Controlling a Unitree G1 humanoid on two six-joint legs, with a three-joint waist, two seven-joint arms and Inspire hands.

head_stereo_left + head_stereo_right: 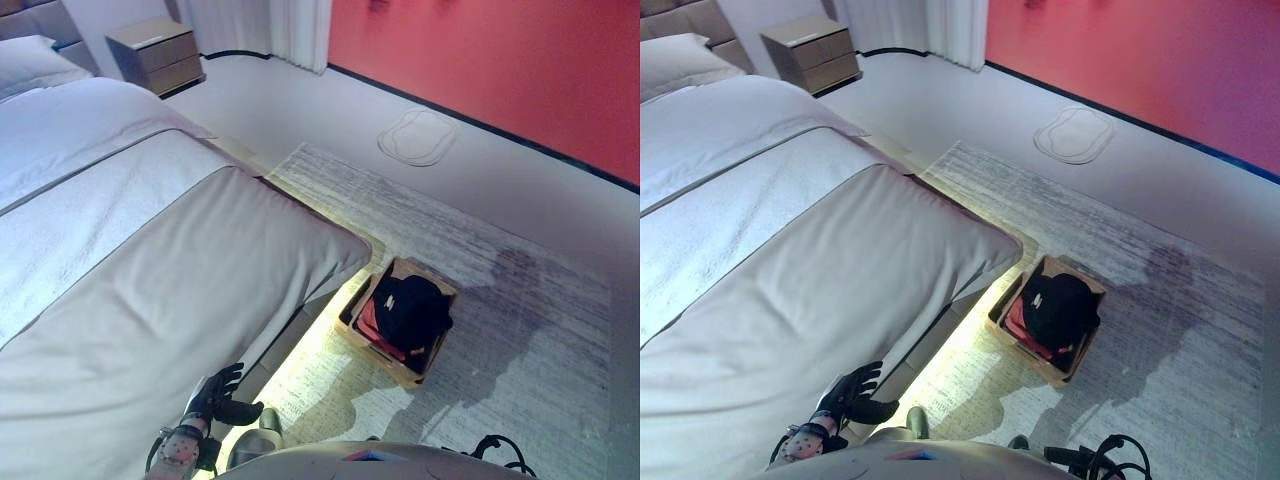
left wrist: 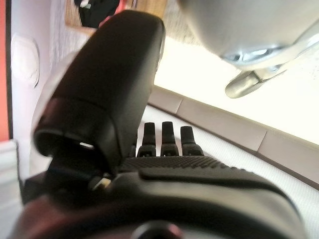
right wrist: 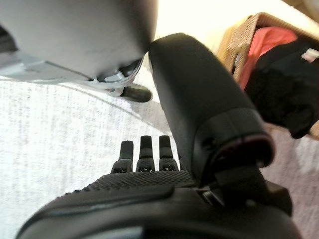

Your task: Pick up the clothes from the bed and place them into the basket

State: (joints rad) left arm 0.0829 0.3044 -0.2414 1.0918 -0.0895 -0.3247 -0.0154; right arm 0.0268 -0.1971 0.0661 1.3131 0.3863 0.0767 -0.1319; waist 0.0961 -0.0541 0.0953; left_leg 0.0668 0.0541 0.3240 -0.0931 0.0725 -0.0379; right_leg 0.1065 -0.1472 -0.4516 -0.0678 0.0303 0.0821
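Note:
A wicker basket [image 1: 375, 352] stands on the rug by the foot corner of the bed [image 1: 150, 290]. It holds a black garment [image 1: 412, 308] over a red one [image 1: 368, 322]. The bed's grey and white cover lies smooth. My left hand [image 1: 222, 393] hangs low beside the bed's side, left of the basket, with its fingers straight and empty; its wrist view [image 2: 174, 189] shows the same. My right hand [image 3: 149, 199] is open and empty above the rug, with the basket [image 3: 238, 47] and the black garment [image 3: 284, 89] a little way past its thumb.
A pale grey rug [image 1: 520, 300] lies under the basket. A nightstand [image 1: 158, 52] and a pillow [image 1: 35, 62] are at the bed's head. A red wall [image 1: 500, 60] runs along the far side, with white curtains [image 1: 300, 25] and an oval floor plate [image 1: 418, 135].

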